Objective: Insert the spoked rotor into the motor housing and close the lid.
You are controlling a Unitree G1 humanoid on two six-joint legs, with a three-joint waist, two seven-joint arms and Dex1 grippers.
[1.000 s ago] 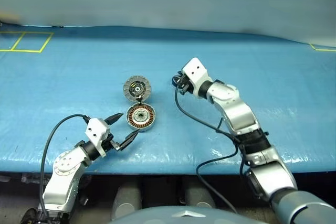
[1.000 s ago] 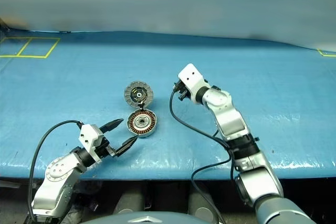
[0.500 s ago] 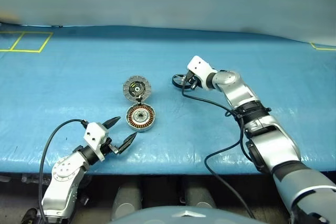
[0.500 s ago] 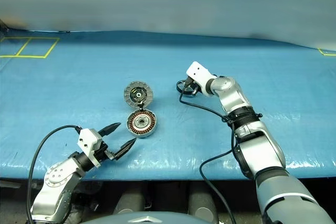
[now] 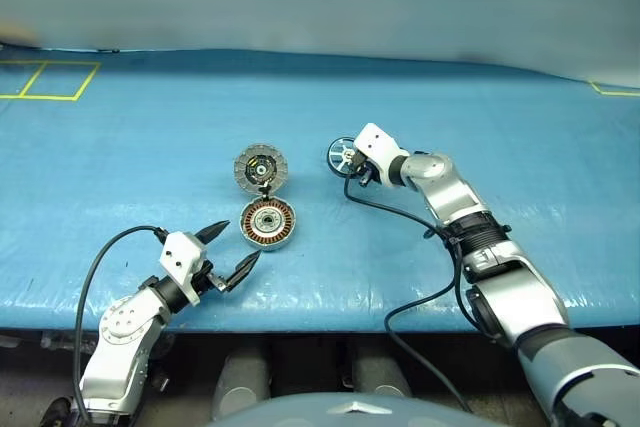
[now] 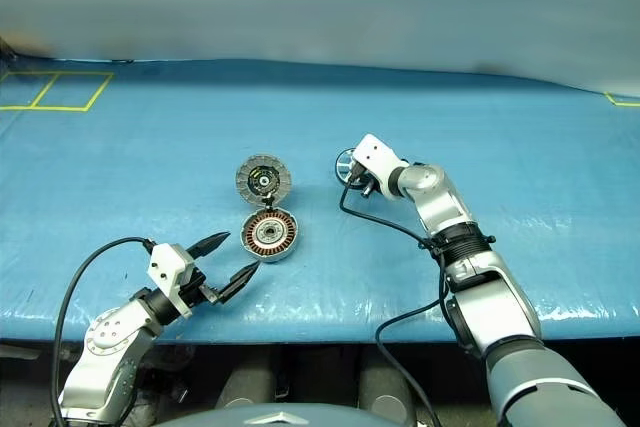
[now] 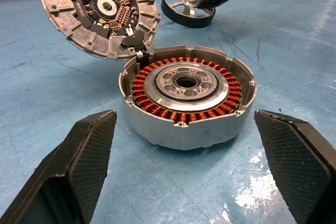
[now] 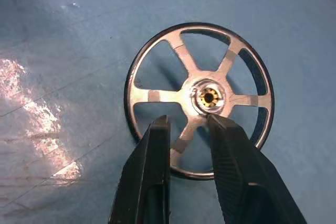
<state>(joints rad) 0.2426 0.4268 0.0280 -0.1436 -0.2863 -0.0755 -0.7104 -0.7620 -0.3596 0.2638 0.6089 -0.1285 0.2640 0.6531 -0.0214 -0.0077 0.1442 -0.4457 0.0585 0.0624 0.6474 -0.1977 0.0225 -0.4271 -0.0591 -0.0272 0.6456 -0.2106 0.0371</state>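
At the near left of the blue table, the left gripper is held just above the surface with its two black fingers spread wide apart and nothing between them. It is pointed toward the motor housing, which is seen just beyond and to the right of the fingertips, apart from them. The housing lies flat on the table, open side up, and a ring of copper windings around a silver hub is exposed inside it. The lid is joined to the far edge of the housing and is swung open, so that its inner face with small parts and a central hub is turned upward.

Farther to the right, well apart from the housing, the spoked rotor is found tilted at the right gripper's fingers. The right gripper is lowered onto it from the right. In the right wrist view its fingers are seen nearly together, set on either side of one silver spoke beside the hub. Whether the spoke is actually gripped cannot be told. Yellow tape lines are marked at the far left corner.
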